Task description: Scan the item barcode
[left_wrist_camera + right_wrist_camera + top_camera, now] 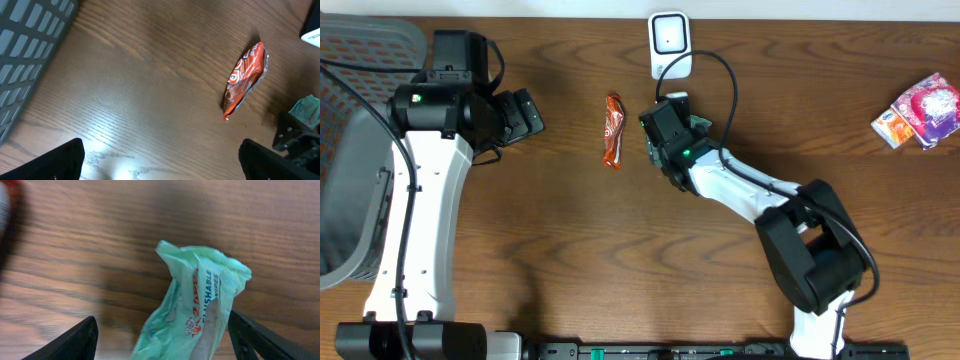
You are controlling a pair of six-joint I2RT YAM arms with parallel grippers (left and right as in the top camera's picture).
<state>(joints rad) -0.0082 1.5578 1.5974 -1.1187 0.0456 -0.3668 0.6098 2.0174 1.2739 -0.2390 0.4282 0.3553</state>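
Note:
A green wipes pack (195,305) stands crumpled between my right gripper's (161,319) fingers. The jaws are wide apart: the pack is close to the right finger, and bare table shows between it and the left finger. In the overhead view this right gripper (665,122) is just below the white barcode scanner (669,45), with a bit of the green pack (699,122) showing beside it. A red snack packet (612,130) lies flat on the table left of it. My left gripper (532,112) hovers open and empty further left; its wrist view shows the red packet (244,80) ahead.
A grey mesh basket (360,150) stands at the table's left edge. Pink and white packets (920,110) lie at the far right. The right arm's own black cable (725,75) loops over it.

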